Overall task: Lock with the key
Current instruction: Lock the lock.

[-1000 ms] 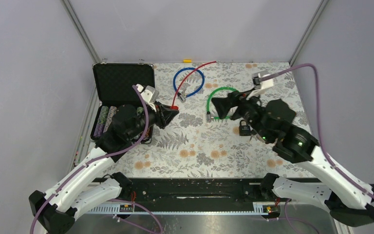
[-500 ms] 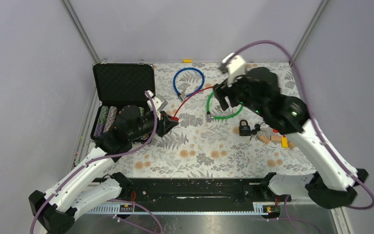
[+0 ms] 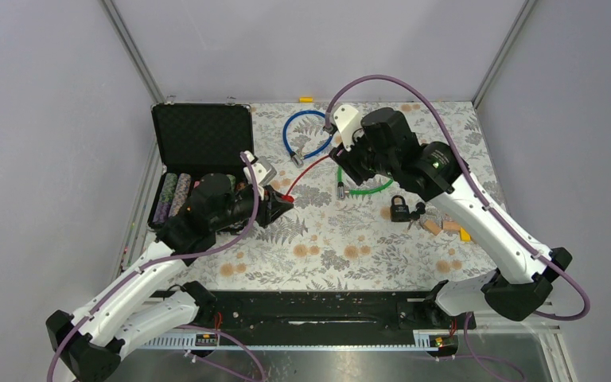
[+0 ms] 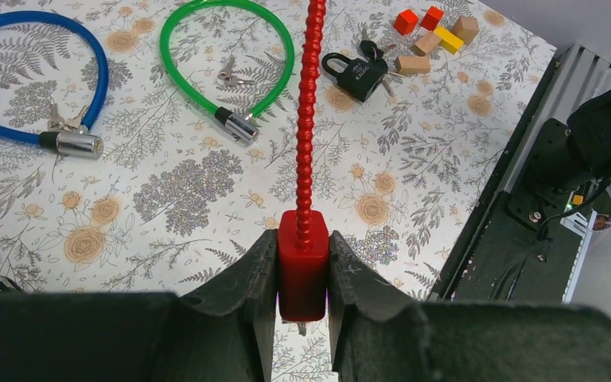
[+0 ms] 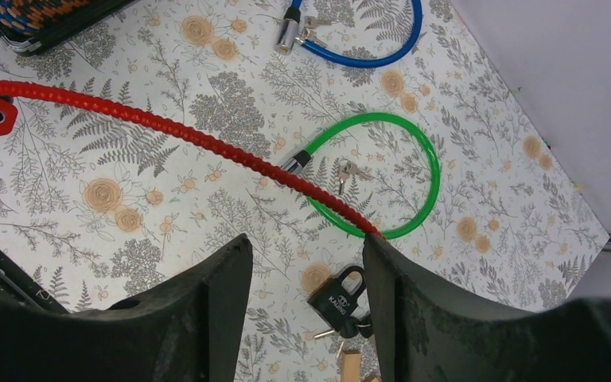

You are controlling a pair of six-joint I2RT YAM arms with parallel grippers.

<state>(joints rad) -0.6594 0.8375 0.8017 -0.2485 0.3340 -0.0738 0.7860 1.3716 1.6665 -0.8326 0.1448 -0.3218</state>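
**Top view.** The red cable lock [image 3: 314,169] spans the flowered table [image 3: 326,255] between the two arms. The left gripper [image 3: 280,200] clamps its block-shaped head, and the far end reaches the right gripper [image 3: 342,159]. A green cable lock [image 3: 366,189], a blue cable lock [image 3: 290,127], a padlock [image 3: 400,210], blocks [image 3: 445,226] and an open case [image 3: 199,135] lie around. The freest room is the bare centre and near side of the table.

**Left wrist view.** Both fingers press the flat sides of the head [image 4: 302,274], jaws closed on it. The head looks rigid, so it is probably the firm place to hold. The ribbed cable [image 4: 309,119] is likely light and springy, stiff enough to arch unsupported, and apt to swing. A small metal piece beneath the head may be the key, but it is too small to tell. A rail [image 4: 541,127] bounds the table on the right.

**Right wrist view.** The jaws stand wide apart, the gap far broader than the cable. The cable's end vanishes at the inner edge of one finger [image 5: 398,286], and contact cannot be told. A hold near that tip would probably steer it best into the head. The wall [image 5: 565,79] beyond the green cable lock limits room there.
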